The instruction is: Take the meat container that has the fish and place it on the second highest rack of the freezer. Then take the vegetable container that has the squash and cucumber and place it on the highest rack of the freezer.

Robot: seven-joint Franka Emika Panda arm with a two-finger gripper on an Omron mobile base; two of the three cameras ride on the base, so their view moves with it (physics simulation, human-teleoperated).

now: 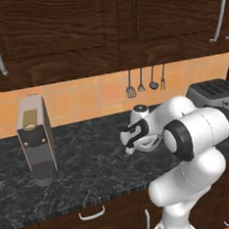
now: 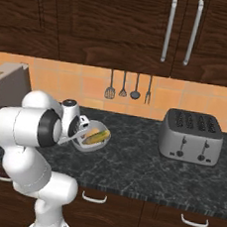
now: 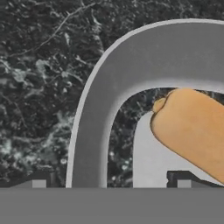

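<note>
gripper (image 3: 111, 183): jaws apart, holding nothing, tips straddling the bowl's rim | bowl (image 2: 102, 142): on the dark counter (image 2: 143, 174) beside the arm, grey rim close under the hand | squash (image 3: 192, 129): yellow-orange, lying inside the bowl | toaster (image 2: 191, 137): on the counter, well apart from the bowl

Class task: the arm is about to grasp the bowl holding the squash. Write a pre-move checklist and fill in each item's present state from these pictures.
1. Gripper jaws open: ok.
2. Gripper over the grey rounded bowl, its rim between the finger tips in the hand view: ok.
3. Bowl holds the yellow-orange squash chunk: ok.
4. Green cucumber stick in the bowl: cannot tell; only a greenish edge shows in the right base view.
5. Bowl resting on the dark marbled counter: ok.
6. Silver four-slot toaster apart from the bowl: ok.
</note>
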